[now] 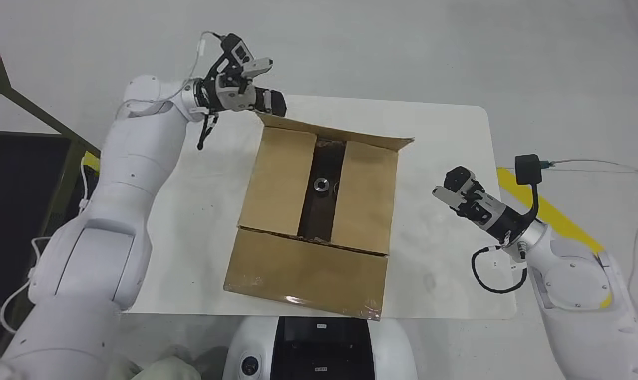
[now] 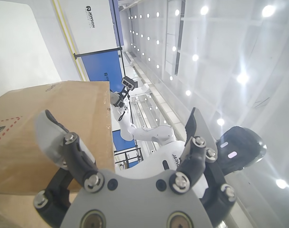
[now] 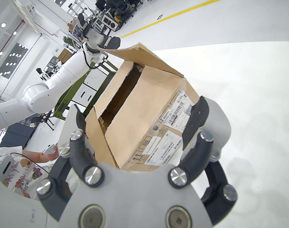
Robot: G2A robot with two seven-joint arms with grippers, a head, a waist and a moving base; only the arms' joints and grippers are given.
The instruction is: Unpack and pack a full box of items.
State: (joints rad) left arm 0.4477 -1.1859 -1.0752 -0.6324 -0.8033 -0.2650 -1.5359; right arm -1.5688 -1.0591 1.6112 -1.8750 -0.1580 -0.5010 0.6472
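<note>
A brown cardboard box stands mid-table. Its two long flaps lie nearly shut, leaving a dark slot where a round metallic item shows. The far flap stands up. My left gripper is at the box's far left corner, open, with one finger against the cardboard. My right gripper hangs open to the right of the box, apart from it, and faces the labelled side between its fingers.
The white table has bare surface on both sides of the box, wider on the right. Its near edge lies just beyond the box's front. A yellow line marks the floor past the right edge.
</note>
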